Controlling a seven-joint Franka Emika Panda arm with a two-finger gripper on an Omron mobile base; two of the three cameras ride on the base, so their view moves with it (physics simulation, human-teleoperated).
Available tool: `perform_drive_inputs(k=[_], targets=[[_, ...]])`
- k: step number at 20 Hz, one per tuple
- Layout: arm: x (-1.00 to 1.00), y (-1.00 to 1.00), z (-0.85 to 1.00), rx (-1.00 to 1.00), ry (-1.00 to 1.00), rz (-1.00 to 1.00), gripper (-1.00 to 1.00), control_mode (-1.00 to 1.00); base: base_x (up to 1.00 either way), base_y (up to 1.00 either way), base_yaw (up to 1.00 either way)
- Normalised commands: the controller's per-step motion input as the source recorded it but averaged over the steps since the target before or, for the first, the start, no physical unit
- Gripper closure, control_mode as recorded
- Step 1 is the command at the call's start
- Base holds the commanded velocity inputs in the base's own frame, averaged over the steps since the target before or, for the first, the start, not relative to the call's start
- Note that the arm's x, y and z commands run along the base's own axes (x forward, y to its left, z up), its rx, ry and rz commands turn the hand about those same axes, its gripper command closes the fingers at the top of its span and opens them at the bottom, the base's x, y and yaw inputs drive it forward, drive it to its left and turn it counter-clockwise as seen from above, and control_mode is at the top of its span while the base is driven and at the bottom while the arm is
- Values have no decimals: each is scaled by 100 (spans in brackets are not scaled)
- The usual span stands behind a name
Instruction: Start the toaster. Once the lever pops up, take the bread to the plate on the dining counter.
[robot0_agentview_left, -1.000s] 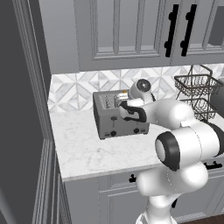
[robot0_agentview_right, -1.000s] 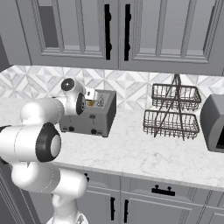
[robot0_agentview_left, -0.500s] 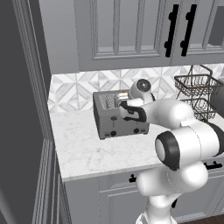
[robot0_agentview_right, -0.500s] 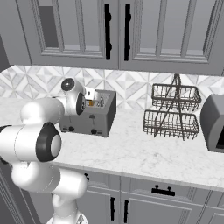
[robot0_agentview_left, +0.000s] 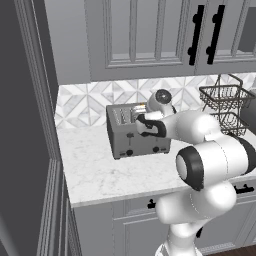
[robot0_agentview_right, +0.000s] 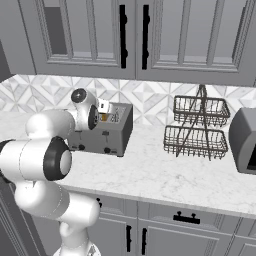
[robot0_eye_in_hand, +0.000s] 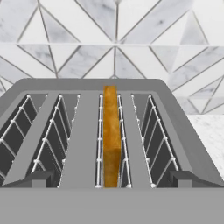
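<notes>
The grey four-slot toaster (robot0_agentview_left: 135, 139) (robot0_agentview_right: 107, 137) (robot0_eye_in_hand: 83, 144) stands on the kitchen counter by the tiled wall, its black levers and knobs facing out. The golden-tan bread (robot0_eye_in_hand: 110, 135) (robot0_agentview_right: 103, 118) stands upright in one of the middle slots, its top edge sticking up above the toaster's top. My gripper (robot0_eye_in_hand: 112, 178) (robot0_agentview_left: 142, 124) (robot0_agentview_right: 102, 109) hovers just above the toaster's front edge. It is open, with fingertips (robot0_eye_in_hand: 41, 177) wide apart on either side of the bread's slot and nothing between them. The plate and the dining counter are out of view.
A two-tier black wire basket rack (robot0_agentview_left: 225, 102) (robot0_agentview_right: 197, 127) stands to the toaster's right, and a grey appliance (robot0_agentview_right: 245, 140) beyond it. Wall cabinets (robot0_agentview_right: 135, 35) hang above. A tall dark panel (robot0_agentview_left: 25, 130) closes the counter's left end.
</notes>
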Motion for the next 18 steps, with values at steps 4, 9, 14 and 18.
perform_drive_inputs(k=[4, 9, 14, 18], targets=[[7, 0, -1, 0, 0, 0, -100, -100, 0, 0, 0], [7, 0, -3, 0, 0, 0, -100, -100, 0, 0, 0], [9, 0, -6, 0, 0, 0, -100, -100, 0, 0, 0], [12, 0, -8, 0, 0, 0, -100, -100, 0, 0, 0]])
